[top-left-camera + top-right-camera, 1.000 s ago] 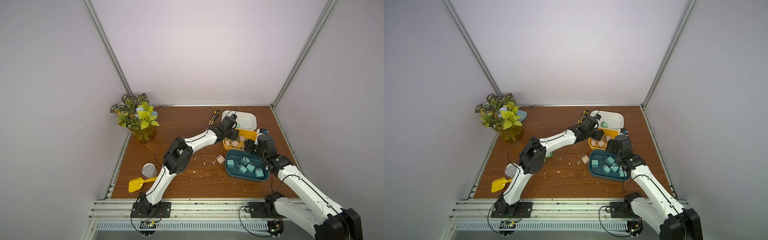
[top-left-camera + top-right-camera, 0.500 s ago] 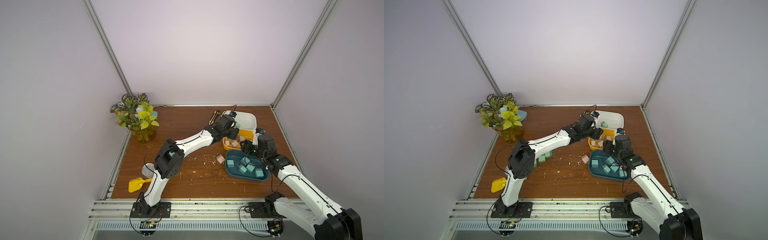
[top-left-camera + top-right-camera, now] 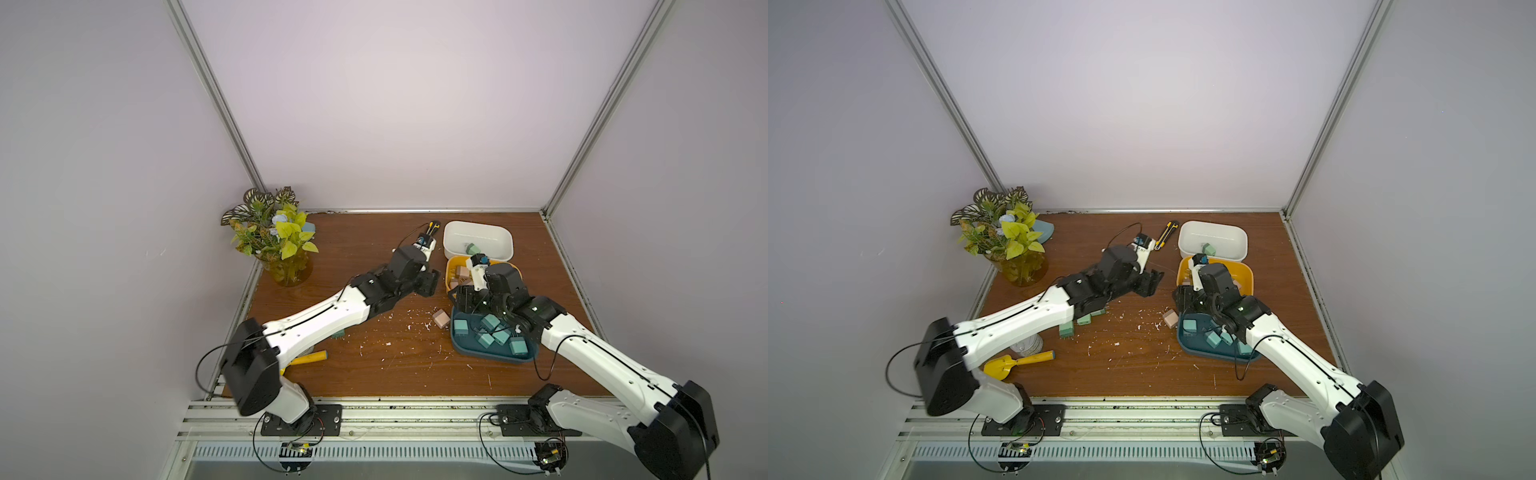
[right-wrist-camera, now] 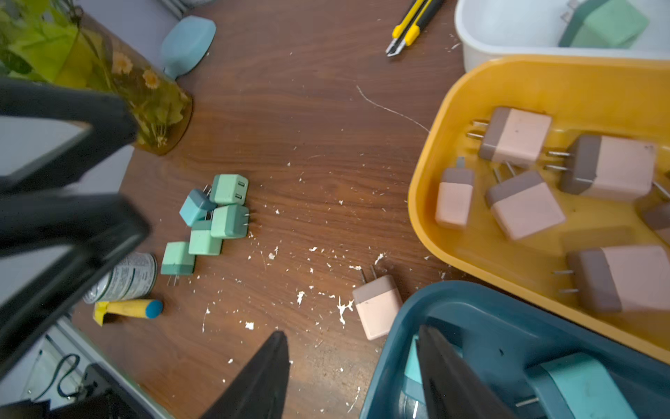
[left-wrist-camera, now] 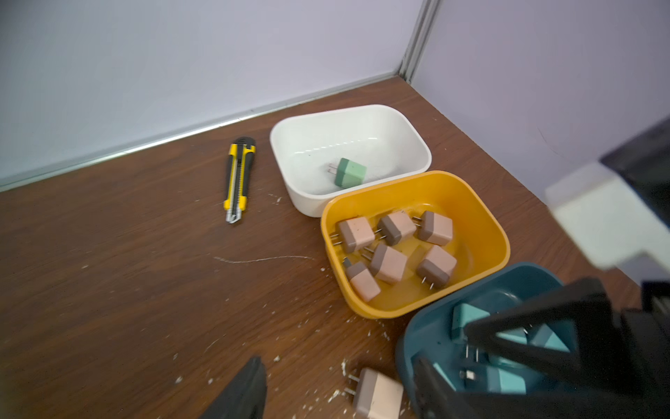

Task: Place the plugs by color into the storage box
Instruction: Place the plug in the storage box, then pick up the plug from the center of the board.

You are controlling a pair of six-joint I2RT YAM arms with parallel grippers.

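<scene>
Three storage boxes stand at the back right: a white one (image 3: 478, 232) holding one mint plug (image 5: 350, 173), a yellow one (image 5: 482, 217) with several pink plugs (image 5: 389, 263), and a teal one (image 3: 490, 353) with several teal plugs (image 3: 490, 322). One pink plug (image 3: 440, 319) lies on the table by the teal box. A small heap of mint plugs with one blue plug (image 4: 217, 214) lies under my left arm. My left gripper (image 3: 430, 286) hangs open, left of the yellow box. My right gripper (image 4: 351, 330) is open high above the teal box's rim, holding nothing.
A yellow-black utility knife (image 5: 237, 177) lies left of the white box. A plant in an amber vase (image 3: 286, 266) fills the back left corner. A tin can (image 4: 127, 279) and a yellow trowel (image 3: 1017, 361) lie at the front left. White crumbs dot the wood.
My left gripper has drawn back from over the yellow and white boxes toward the middle of the table. My right gripper's jaws have spread apart over the teal box.
</scene>
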